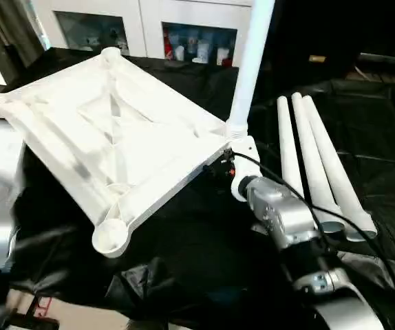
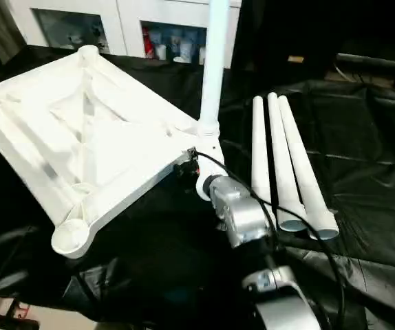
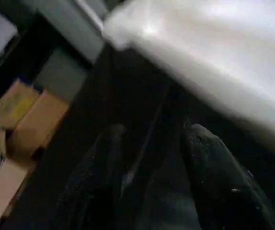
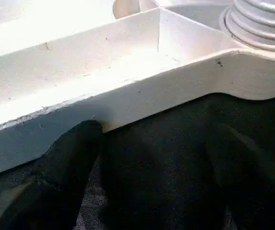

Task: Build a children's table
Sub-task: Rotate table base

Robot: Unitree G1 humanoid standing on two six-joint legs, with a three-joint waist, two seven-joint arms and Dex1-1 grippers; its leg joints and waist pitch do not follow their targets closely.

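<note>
Black cloth drapes the worktop [image 1: 363, 124] that carries everything; on it I see the white plastic tabletop [image 1: 108, 137] lying upside down, ribbed underside up, flat on the cloth; one tapered leg [image 1: 252, 55] already stands upright in the right corner's socket; three sockets look empty, so I judge the build about a quarter done; three loose legs [image 2: 283, 165] lie side by side on the cloth to the right, waiting their turn. My right hand [image 4: 152, 158] sits at the tabletop's edge just below the fitted leg, its black fingers [image 4: 65, 158] spread wide and gripping nothing that I can make out. My left hand [image 3: 152, 182] hangs beside the tabletop's left corner, fingers parted, holding nothing.
</note>
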